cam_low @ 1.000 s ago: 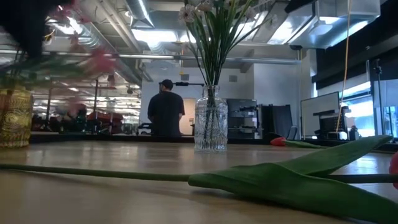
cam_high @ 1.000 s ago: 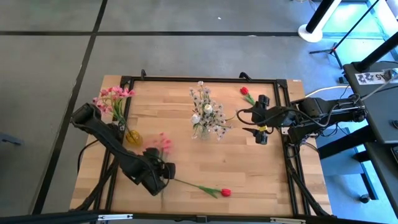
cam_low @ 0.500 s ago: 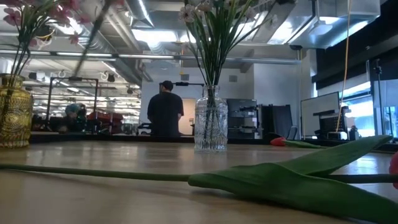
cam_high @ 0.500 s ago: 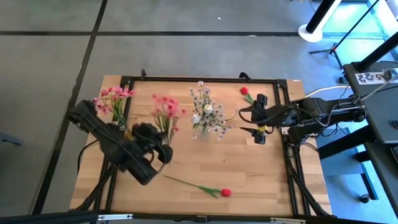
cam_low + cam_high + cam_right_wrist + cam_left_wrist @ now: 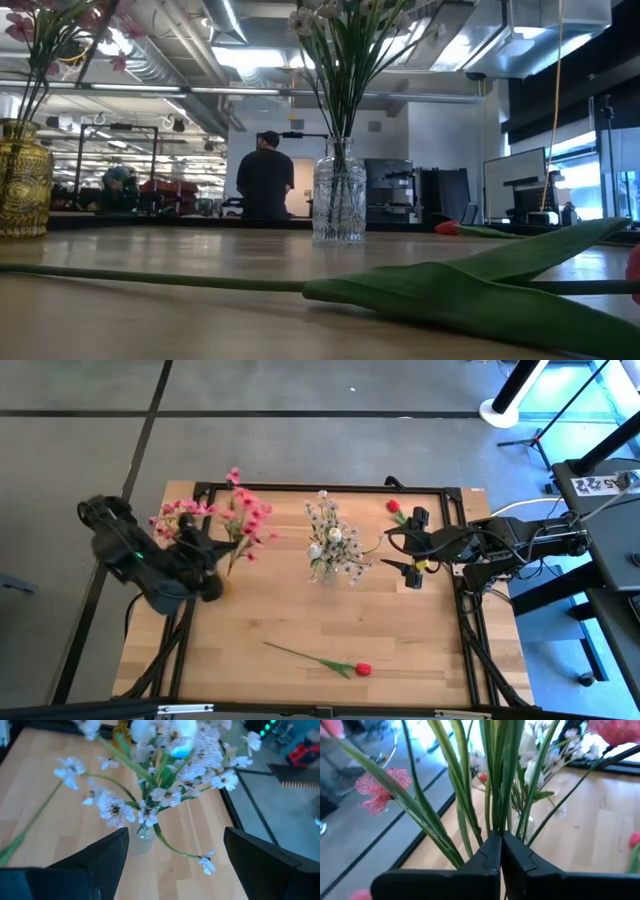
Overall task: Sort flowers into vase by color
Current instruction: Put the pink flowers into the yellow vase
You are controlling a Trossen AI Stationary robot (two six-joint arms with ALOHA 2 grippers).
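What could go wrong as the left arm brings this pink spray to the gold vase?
The left tool is shut low on the pink spray, so the long stems may swing and miss the gold vase. That vase already holds pink blooms; pushing in could tip it.

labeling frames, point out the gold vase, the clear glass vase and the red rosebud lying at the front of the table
gold vase [image 5: 22, 185], low view, its body
clear glass vase [image 5: 339, 205], low view, its body
red rosebud [image 5: 362, 669], high view, the bud
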